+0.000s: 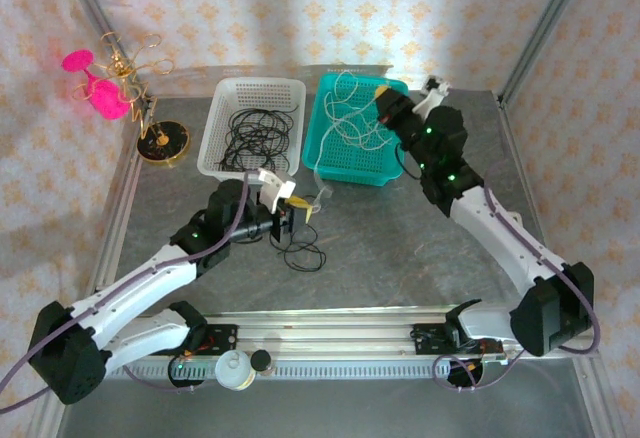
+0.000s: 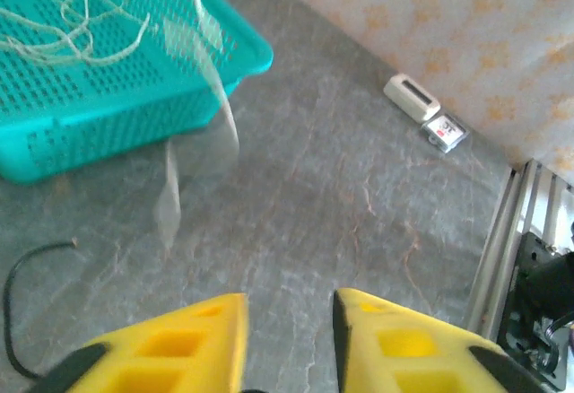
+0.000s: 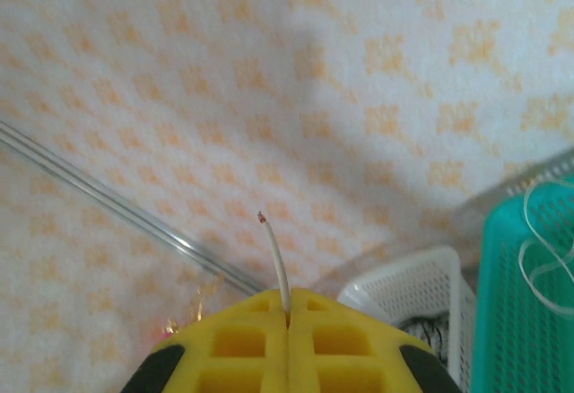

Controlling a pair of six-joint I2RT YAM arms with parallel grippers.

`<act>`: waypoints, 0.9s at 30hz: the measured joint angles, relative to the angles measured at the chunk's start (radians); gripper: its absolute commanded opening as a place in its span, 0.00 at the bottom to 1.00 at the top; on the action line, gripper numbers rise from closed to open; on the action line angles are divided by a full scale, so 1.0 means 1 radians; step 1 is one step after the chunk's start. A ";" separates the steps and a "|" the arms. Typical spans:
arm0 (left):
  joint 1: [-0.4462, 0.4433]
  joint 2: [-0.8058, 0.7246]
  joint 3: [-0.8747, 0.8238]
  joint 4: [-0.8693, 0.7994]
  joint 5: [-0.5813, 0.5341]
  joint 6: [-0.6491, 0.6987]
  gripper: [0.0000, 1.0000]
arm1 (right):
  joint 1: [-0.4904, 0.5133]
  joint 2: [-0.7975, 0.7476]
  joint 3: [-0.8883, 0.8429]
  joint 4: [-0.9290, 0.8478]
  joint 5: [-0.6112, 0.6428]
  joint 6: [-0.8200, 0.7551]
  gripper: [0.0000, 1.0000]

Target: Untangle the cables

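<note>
- White basket (image 1: 213, 148), far left of the table (image 1: 400, 248): a heap of black cables (image 1: 255, 133) lies inside.
- Left gripper (image 1: 298, 204) is well above the table, near the white basket's front right corner. In its wrist view the gripper (image 2: 289, 308) has its yellow fingers (image 2: 206, 339) partly apart, with a narrow gap that is empty and shows only bare table.
- Black cable (image 1: 305, 250): loose loops lie on the table just in front of the left gripper. One end (image 2: 11, 299) shows beside the left finger, and I cannot tell whether it touches.
- White cable (image 2: 211, 61): a blurred strand hangs from above, crossing in front of the teal basket (image 2: 134, 124) down towards the table.
- Teal basket (image 1: 335, 166) stands just right of the white one, with white cables (image 1: 350, 123) lying loosely inside.
- Right gripper (image 1: 382, 93) is raised over the teal basket's far side. Its fingers (image 3: 341, 339) are pressed together on the white cable (image 3: 278, 272), and a short stub pokes out past the tips.
</note>
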 measured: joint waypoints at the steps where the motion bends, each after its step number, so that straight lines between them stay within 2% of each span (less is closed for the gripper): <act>1: 0.000 0.012 -0.002 0.007 -0.003 -0.007 0.49 | -0.002 0.000 0.014 0.001 -0.003 0.000 0.00; 7: 0.000 0.035 -0.002 0.127 0.002 -0.043 0.53 | 0.005 -0.004 0.065 -0.029 -0.031 -0.014 0.00; 13: 0.000 0.033 -0.003 0.193 -0.002 -0.086 0.60 | 0.005 -0.025 0.123 -0.100 -0.030 -0.059 0.00; 16: 0.001 0.033 -0.007 0.230 -0.007 -0.144 0.62 | 0.005 -0.030 0.155 -0.111 -0.037 -0.071 0.00; 21: 0.008 0.047 -0.064 0.391 0.005 -0.272 0.63 | 0.005 -0.032 0.167 -0.115 -0.070 -0.073 0.00; 27: 0.008 0.115 -0.073 0.491 0.034 -0.306 0.65 | 0.005 -0.032 0.167 -0.115 -0.116 -0.061 0.00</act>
